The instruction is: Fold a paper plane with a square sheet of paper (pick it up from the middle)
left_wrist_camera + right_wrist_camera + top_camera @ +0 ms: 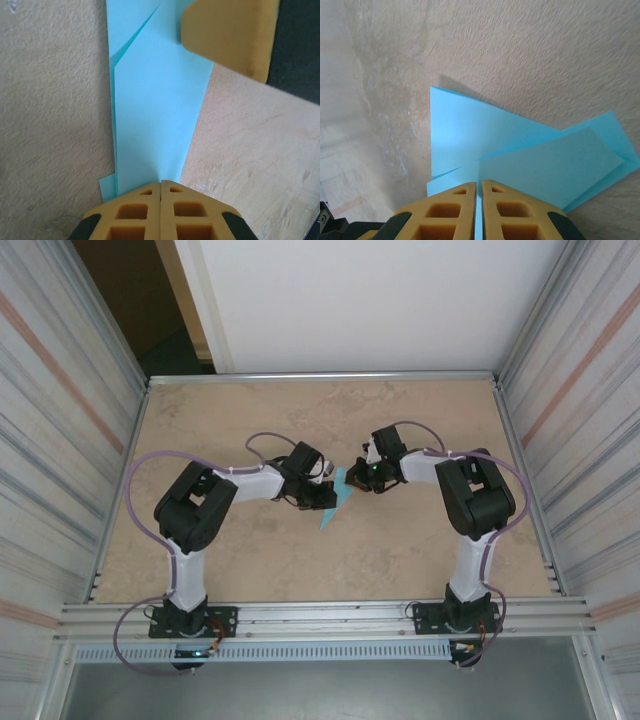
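Both grippers pinch the light-blue paper plane [155, 110].
The yellow ribbed left gripper [160, 184] and right gripper [479, 184] clamp its smooth creased layers, fanning ahead of their tips over the grainy beige table [520, 45].

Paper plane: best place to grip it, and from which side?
Pinch the paper plane at a layered folded edge, coming in edge-on, as the left end effector and right end effector do from opposite sides. Thin and flat, it offers only edges to pinch.
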Robot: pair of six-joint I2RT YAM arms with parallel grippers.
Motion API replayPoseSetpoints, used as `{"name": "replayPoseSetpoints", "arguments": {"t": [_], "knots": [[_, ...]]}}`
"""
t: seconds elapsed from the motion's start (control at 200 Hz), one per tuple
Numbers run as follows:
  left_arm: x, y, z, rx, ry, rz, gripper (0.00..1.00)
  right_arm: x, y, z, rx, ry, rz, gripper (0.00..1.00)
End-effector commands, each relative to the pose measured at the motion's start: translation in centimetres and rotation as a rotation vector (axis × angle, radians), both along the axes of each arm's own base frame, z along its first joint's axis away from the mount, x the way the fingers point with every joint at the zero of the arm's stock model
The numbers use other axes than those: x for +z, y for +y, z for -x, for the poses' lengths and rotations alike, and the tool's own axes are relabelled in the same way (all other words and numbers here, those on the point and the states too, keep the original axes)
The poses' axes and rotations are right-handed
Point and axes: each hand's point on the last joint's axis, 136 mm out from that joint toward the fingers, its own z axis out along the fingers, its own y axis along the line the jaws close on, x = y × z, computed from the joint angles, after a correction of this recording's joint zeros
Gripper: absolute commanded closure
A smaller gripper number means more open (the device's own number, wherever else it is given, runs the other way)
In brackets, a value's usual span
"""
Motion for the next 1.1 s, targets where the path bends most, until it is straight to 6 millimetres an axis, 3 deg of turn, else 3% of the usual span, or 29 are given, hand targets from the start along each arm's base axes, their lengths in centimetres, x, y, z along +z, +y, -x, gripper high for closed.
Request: {"name": "replayPoseSetpoints", "arguments": {"t": [0.0,0.391,0.501,0.606,0.697,0.772,0.952,1.097], "knots": [[-3.9,3.0,2.8,0.004,0.12,-0.163,1.0,-1.0,-1.8,-1.2,-0.013,0.0,0.04,0.89],[-4.3,3.4,3.3,-0.003,0.136,-0.18,1.0,-1.9,-6.0,-5.1,-0.099,-0.001,0.05,0.89],[-4.2,3.3,3.2,-0.006,0.132,-0.178,1.0,-0.2,-7.1,-6.5,-0.121,-0.048,0.037,0.89],[-4.1,3.2,3.0,-0.006,0.129,-0.175,1.0,3.0,-7.3,-7.1,-0.118,-0.125,0.022,0.88],[-3.9,3.0,2.7,-0.006,0.122,-0.17,1.0,5.4,-6.9,-6.3,-0.113,-0.175,0.005,0.88],[-3.8,2.9,2.6,-0.006,0.117,-0.168,1.0,6.1,-6.0,-4.8,-0.098,-0.184,0.008,0.88],[-3.7,2.7,2.4,-0.006,0.113,-0.165,1.0,4.6,-1.9,-0.8,-0.019,-0.132,0.003,0.89],[-3.8,2.7,2.5,-0.007,0.117,-0.165,1.0,2.6,0.3,0.4,0.015,-0.077,0.009,0.89]]}}
